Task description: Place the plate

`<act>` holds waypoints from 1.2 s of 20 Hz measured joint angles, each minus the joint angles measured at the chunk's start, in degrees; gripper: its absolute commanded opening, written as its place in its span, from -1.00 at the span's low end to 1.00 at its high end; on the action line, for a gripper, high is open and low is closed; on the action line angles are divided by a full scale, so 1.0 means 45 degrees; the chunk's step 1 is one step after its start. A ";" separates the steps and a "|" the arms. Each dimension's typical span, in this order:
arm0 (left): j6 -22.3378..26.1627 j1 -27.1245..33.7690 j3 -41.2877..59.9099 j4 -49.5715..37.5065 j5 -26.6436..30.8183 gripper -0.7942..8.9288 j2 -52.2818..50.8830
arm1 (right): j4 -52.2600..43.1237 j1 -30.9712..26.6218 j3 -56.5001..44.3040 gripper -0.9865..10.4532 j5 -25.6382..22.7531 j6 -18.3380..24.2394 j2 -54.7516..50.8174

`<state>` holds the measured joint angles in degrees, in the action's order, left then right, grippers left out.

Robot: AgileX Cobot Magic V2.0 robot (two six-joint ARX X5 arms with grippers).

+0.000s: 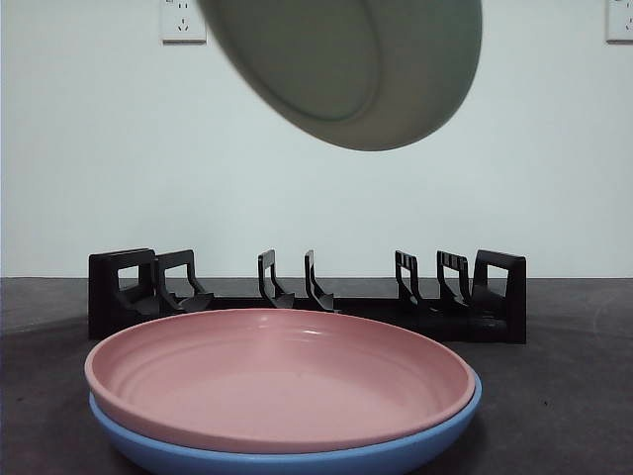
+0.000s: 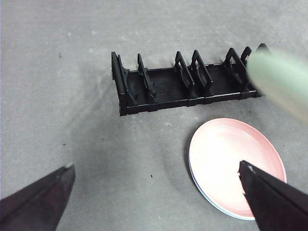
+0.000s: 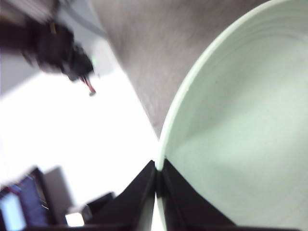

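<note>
A pale green plate point(image 1: 351, 64) hangs tilted high above the table in the front view, its underside facing the camera. My right gripper point(image 3: 158, 169) is shut on this green plate's rim point(image 3: 231, 134). A blurred edge of it shows in the left wrist view point(image 2: 281, 82). A black slotted dish rack point(image 1: 307, 292) stands on the table below it and also shows in the left wrist view point(image 2: 185, 82). My left gripper point(image 2: 156, 185) is open and empty, above the table in front of the rack.
A pink plate point(image 1: 282, 376) lies stacked on a blue plate point(image 1: 297, 455) in front of the rack; the stack also shows in the left wrist view point(image 2: 236, 166). The grey table point(image 2: 62, 96) stretches beside the rack. Wall sockets point(image 1: 183, 20) are on the back wall.
</note>
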<state>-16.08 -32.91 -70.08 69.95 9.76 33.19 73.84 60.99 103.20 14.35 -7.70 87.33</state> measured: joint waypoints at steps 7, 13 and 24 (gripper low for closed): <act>0.0000 -0.0005 0.0000 -0.0015 0.0005 0.38 0.0000 | -0.1394 0.1700 -0.3249 -0.81 -0.2035 -0.0423 0.0005; 0.0000 0.0000 0.0000 -0.0029 0.0000 0.38 0.0000 | -0.3245 0.2900 -0.5207 -0.81 -0.3886 -0.0797 0.0636; 0.0000 -0.0005 0.0000 -0.0053 0.0000 0.38 0.0000 | -0.3764 0.3458 -0.5231 -0.81 -0.5688 -0.0981 0.3201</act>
<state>-16.08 -32.93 -70.08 69.71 9.76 33.19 56.90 76.55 79.66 -11.25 -12.12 101.73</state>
